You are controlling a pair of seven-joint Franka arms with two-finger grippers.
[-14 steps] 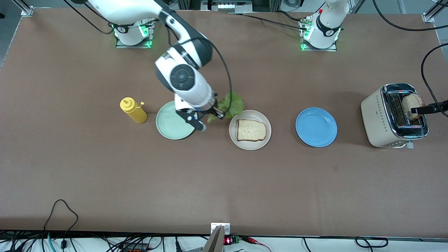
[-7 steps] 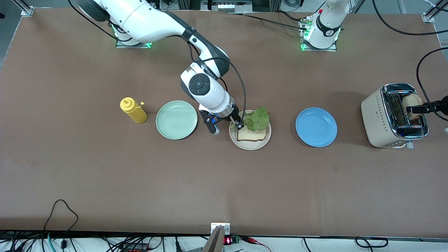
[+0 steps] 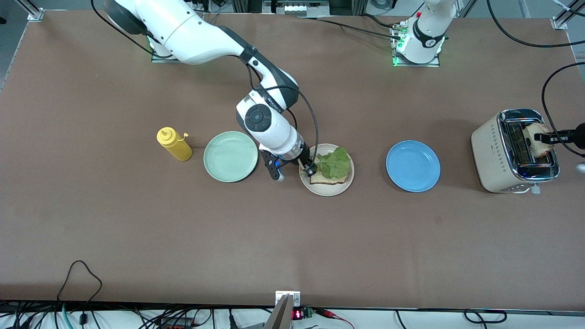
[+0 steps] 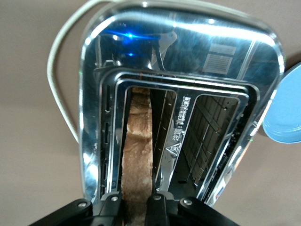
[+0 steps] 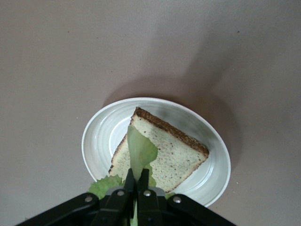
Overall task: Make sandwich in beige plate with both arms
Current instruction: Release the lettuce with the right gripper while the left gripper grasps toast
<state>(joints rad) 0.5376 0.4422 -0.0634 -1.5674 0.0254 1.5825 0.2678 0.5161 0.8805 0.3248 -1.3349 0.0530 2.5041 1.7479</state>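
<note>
**Lettuce going onto the first slice**

While the lettuce leaf (image 3: 335,163) hangs pinched in my right gripper (image 3: 312,171), it already drapes over the bread slice (image 3: 327,178) lying in the beige plate (image 3: 326,190). The right wrist view shows both fingers closed on the leaf's pale stem, directly above the slice's crusted edge. So I judge the step in hand to be laying the lettuce; the sandwich has its base and nearly its filling, but no top.

Next I should let go of the leaf so it settles flat on the slice, then lift clear of the beige plate.

My left gripper (image 4: 136,207) is over the toaster (image 3: 514,151), which stands toward the left arm's end of the table from the beige plate, with the blue plate (image 3: 412,165) between. Its fingers clasp the toasted slice (image 4: 138,155) standing in one slot; that slice has to come up and out.

Toward the right arm's end sit the mint-green plate (image 3: 231,156) and the yellow squeeze bottle (image 3: 174,144).
</note>
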